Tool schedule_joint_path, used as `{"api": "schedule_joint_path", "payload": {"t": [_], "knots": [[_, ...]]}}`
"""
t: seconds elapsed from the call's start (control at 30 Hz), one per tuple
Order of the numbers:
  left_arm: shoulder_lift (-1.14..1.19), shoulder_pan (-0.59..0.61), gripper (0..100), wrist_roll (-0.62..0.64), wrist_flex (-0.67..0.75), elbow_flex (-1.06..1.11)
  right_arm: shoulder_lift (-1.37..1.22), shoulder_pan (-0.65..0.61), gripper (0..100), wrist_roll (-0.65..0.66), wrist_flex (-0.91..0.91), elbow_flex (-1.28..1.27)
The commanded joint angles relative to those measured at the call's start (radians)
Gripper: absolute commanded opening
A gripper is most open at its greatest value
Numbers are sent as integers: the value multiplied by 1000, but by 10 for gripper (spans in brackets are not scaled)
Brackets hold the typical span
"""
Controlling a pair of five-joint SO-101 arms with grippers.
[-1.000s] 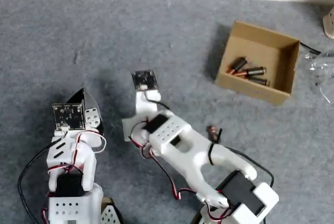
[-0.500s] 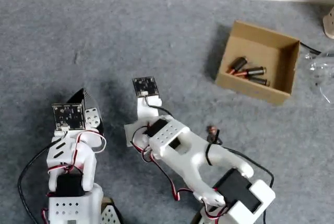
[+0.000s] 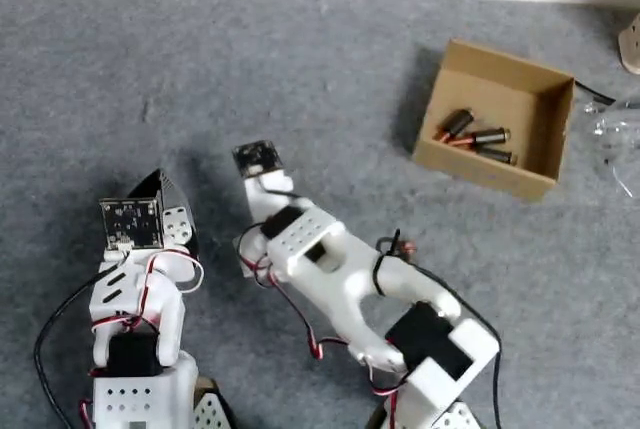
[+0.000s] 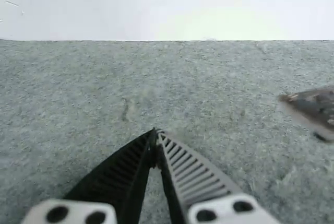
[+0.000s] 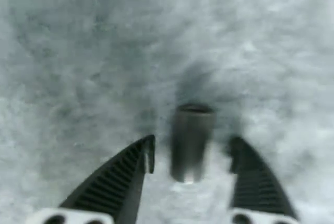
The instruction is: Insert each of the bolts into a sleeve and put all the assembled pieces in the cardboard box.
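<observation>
A dark tube-shaped sleeve [image 5: 190, 140] lies on the grey carpet between the fingers of my right gripper [image 5: 192, 143], which is open around it without touching. In the high view the right arm [image 3: 330, 269] stretches toward the table's middle and covers that spot. A small bolt [image 3: 400, 245] lies by the arm's right flank, partly hidden. The cardboard box [image 3: 540, 99] at the back right holds three assembled pieces [image 3: 484, 137]. My left gripper [image 4: 156, 134] is shut and empty over bare carpet at the front left [image 3: 160, 184].
Clear plastic bits and a cable [image 3: 612, 124] lie right of the box, with a beige object [image 3: 630, 44] at the far right edge. The right arm's wrist [image 4: 313, 106] shows beside my left gripper. Open carpet spans the back left.
The right arm swung left and its wrist turned. Its camera board shifted left, and the arm now covers more of the bolt. The left arm stayed still.
</observation>
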State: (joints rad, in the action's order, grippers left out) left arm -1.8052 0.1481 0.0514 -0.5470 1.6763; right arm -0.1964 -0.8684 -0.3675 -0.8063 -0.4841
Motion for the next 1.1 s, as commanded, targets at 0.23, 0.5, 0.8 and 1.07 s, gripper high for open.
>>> {"api": "schedule_joint_path", "payload": {"t": [0.23,0.5,0.8,1.07], "knots": [[-18,4,10,8,28,-4,18,-16,5,23,-10,-5],[-18,4,10,9,28,-4,366,71,5,23,24,-156],[-18,4,10,9,28,-2,812,291,5,97,59,-387],[-18,-12,10,8,28,-1,1230,443,5,198,117,-668]]}}
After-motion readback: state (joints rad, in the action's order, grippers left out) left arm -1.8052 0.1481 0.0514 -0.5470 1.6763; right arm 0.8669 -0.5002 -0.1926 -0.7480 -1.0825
